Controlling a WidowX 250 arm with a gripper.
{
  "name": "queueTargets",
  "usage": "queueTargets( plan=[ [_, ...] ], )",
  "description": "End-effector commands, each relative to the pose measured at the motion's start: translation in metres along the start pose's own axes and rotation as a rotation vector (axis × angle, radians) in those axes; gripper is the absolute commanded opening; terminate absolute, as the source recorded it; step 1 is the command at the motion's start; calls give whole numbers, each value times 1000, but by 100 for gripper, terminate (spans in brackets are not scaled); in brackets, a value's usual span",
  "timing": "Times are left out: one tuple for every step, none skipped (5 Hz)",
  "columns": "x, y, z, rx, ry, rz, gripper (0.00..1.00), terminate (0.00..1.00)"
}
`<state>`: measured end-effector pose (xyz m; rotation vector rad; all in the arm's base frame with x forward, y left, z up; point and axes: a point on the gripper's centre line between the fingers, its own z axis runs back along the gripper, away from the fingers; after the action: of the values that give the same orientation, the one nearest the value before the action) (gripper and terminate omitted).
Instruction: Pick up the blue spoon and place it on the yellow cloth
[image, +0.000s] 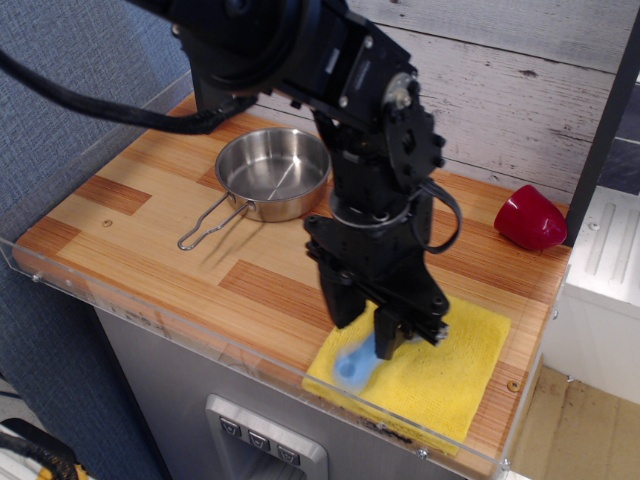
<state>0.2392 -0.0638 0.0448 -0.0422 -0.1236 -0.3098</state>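
The blue spoon (351, 366) lies on the front left part of the yellow cloth (455, 372). Its light-blue handle shows, slightly blurred; its grey bowl is hidden under the gripper. My gripper (362, 326) points down just above the spoon, with its fingers (337, 300) spread apart and no longer closed on the handle. The black arm hides the cloth's far left part.
A steel pan (272, 172) with a wire handle sits at the back left of the wooden counter (150, 220). A red cup-like object (530, 218) lies at the back right. A clear plastic rim (180, 330) runs along the counter's front edge.
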Motion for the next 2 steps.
queueTargets(
  plan=[
    [-6,15,38,-5,-89,29,100,0],
    [-6,38,75,117,-101,183,100,0]
  ],
)
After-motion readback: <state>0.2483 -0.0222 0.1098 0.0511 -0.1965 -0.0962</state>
